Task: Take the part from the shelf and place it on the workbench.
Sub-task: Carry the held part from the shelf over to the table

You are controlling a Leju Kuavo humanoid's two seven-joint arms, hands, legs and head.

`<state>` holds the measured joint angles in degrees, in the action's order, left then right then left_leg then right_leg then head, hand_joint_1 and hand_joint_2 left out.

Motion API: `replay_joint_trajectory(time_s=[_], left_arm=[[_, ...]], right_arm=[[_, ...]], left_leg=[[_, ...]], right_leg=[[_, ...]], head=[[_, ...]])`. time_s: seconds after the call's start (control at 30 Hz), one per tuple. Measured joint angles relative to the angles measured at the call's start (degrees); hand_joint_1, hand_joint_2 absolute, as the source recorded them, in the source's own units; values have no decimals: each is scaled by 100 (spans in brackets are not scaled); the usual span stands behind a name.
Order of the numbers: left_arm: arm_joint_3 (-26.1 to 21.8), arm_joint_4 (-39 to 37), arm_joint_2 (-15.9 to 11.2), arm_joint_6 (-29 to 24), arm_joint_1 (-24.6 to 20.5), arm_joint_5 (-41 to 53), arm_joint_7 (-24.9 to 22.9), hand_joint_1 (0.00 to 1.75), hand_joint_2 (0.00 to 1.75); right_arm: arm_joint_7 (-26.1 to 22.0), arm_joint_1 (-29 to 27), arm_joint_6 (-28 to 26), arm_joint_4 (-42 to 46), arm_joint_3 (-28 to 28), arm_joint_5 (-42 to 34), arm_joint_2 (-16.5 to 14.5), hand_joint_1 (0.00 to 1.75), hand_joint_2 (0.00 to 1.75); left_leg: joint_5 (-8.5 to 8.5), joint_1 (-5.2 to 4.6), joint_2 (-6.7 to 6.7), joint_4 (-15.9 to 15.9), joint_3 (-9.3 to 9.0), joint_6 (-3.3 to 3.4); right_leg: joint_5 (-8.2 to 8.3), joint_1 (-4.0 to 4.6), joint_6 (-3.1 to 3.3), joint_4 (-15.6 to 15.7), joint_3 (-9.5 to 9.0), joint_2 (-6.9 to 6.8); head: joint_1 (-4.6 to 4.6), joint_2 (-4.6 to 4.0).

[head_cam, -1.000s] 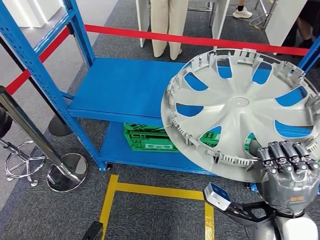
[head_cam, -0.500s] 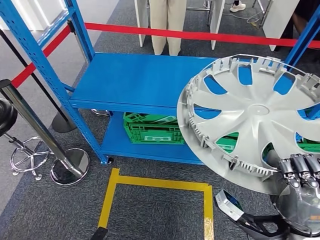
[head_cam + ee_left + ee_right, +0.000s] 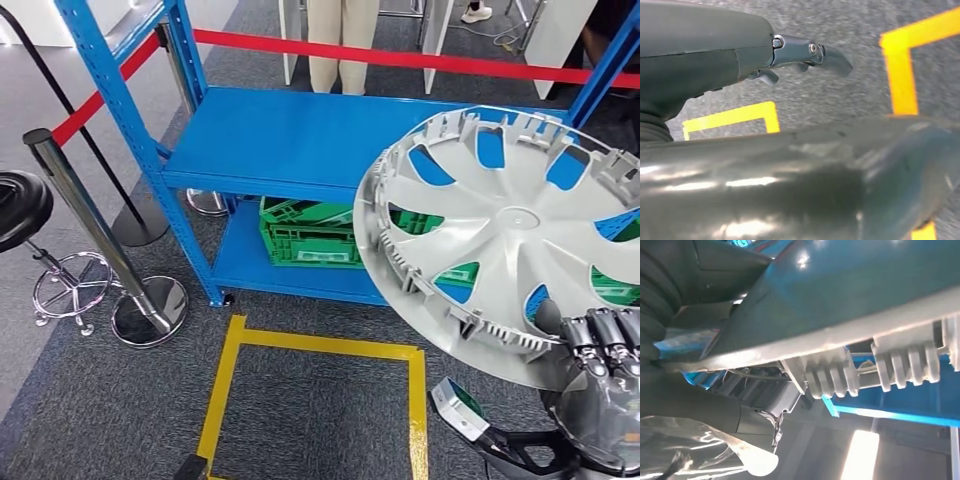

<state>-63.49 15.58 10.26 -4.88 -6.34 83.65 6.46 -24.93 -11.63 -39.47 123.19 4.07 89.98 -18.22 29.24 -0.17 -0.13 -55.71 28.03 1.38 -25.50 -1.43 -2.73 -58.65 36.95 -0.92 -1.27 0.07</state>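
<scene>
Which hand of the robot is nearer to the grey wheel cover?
Right. The right hand grips the wheel cover at its near rim; the left hand hangs over the floor.

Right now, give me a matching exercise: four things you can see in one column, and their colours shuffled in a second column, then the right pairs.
Things:
1. wheel cover, held at its rim by the right robot hand
2. crate on the lower shelf
3. barrier rope
4. floor tape

Colours:
A. yellow
B. green
C. silver-grey
D. red

Pairs: 1-C, 2-B, 3-D, 4-A
</scene>
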Motion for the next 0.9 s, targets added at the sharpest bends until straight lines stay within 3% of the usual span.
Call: replay_joint_trajectory(time_s=[0.03, 0.1, 0.13, 0.17, 0.2, 0.23, 0.3, 0.37, 0.4, 0.47, 0.53, 0.6, 0.63, 0.67, 0.7, 0.73, 0.77, 0.83, 0.9], left_arm=[[-16, 0, -24, 38, -4, -37, -31, 0, 0], [-62, 0, -77, 138, -15, -129, -82, 0, 0], [-92, 0, -102, 194, -15, -182, -97, 0, 0], [-123, 0, -128, 253, -14, -229, -103, 0, 0], [-156, 0, -160, 327, -13, -265, -103, 0, 0], [-186, 0, -196, 395, -11, -284, -96, 0, 0], [-225, 0, -267, 483, -8, -294, -58, 0, 0], [-251, 0, -326, 493, -5, -297, 5, 0, 0], [-261, 0, -348, 486, -5, -299, 28, 0, 0], [-282, 1, -398, 459, 0, -297, 44, 0, 0], [-301, 2, -426, 432, 6, -292, 43, 0, 0], [-309, 2, -422, 422, 0, -282, 41, 0, 0], [-309, 2, -420, 422, -4, -277, 41, 0, 0], [-309, 2, -418, 422, -7, -270, 41, 0, 0], [-309, 2, -418, 422, -10, -262, 41, 0, 0], [-309, 2, -417, 422, -14, -249, 41, 0, 0], [-308, 2, -416, 422, -21, -234, 41, 0, 0], [-307, 2, -411, 425, -44, -207, 41, 0, 0], [-306, 2, -406, 427, -60, -194, 41, 0, 0]], right_arm=[[63, 19, 0, -15, -34, 0, 42, 175, 175], [200, 76, 0, -58, -120, 0, 158, 175, 175], [265, 108, 0, -87, -169, 0, 219, 175, 175], [322, 139, 0, -116, -215, 0, 276, 175, 175], [386, 173, 0, -152, -268, 0, 338, 175, 175], [446, 213, 0, -189, -323, 0, 402, 175, 175], [535, 299, 0, -250, -416, 0, 515, 175, 175], [565, 368, 0, -284, -485, 0, 580, 175, 175], [569, 385, 0, -297, -509, 0, 600, 175, 175], [577, 398, 0, -328, -532, 0, 636, 175, 175], [587, 406, 0, -363, -545, 1, 658, 175, 175], [599, 412, 0, -393, -557, 2, 669, 175, 175], [602, 413, 0, -405, -561, 2, 673, 175, 175], [605, 413, 0, -417, -562, 2, 676, 175, 175], [605, 413, 0, -426, -563, 2, 678, 175, 175], [605, 412, 0, -433, -564, 2, 679, 175, 175], [605, 411, 0, -437, -564, 2, 679, 175, 175], [606, 414, 0, -439, -564, 1, 679, 175, 175], [607, 425, 0, -442, -564, 1, 679, 175, 175]], left_leg=[[-79, 4, 9, 14, 83, 47], [-229, -25, 16, 7, 275, 110], [-303, -42, 17, -1, 375, 122], [-375, -57, 18, -10, 475, 127], [-442, -67, 18, -25, 574, 125], [-504, -72, 17, -45, 663, 117], [-608, -83, 9, -102, 818, 88], [-718, -91, 3, -154, 930, 41], [-781, -90, 2, -161, 973, 12], [-851, -84, -4, -151, 1038, -57], [-563, -63, -9, -361, 1122, -147], [7, -6, -6, -1057, 1282, -228], [205, 21, -6, -1449, 1348, -259], [293, 44, -5, -1741, 1363, -285], [249, 63, -5, -1821, 1290, -303], [119, 80, -4, -1654, 1106, -311], [-16, 90, -5, -1294, 837, -308], [-83, 78, -13, -514, 334, -266], [-21, 40, -21, -187, 182, -205]], right_leg=[[-237, -1, -12, -191, 84, 18], [-846, 4, -18, -905, 265, 48], [-1014, 8, -19, -1275, 310, 57], [-1044, 16, -17, -1530, 299, 63], [-939, 25, -9, -1590, 199, 66], [-764, 34, 7, -1434, -2, 68], [-566, 57, 58, -644, -642, 71], [-682, 81, 111, 140, -1166, 74], [-742, 96, 133, 327, -1264, 75], [-681, 88, 182, 385, -1178, 65], [-553, 60, 257, 395, -1073, 37], [-446, 55, 309, 370, -950, 17], [-399, 56, 315, 345, -868, 10], [-354, 56, 313, 311, -778, 5], [-318, 54, 306, 271, -690, 3], [-289, 51, 295, 226, -606, 3], [-268, 47, 282, 179, -533, 3], [-220, 48, 227, 106, -412, -1], [-146, 40, 148, 91, -335, -9]], head=[[14, 0], [46, 0], [54, 0], [56, 0], [57, 0], [57, 0], [59, 0], [54, 0], [52, 0], [55, 0], [36, 0], [10, 0], [4, 0], [5, 0], [2, 0], [3, 0], [2, 0], [5, 0], [6, 0]])
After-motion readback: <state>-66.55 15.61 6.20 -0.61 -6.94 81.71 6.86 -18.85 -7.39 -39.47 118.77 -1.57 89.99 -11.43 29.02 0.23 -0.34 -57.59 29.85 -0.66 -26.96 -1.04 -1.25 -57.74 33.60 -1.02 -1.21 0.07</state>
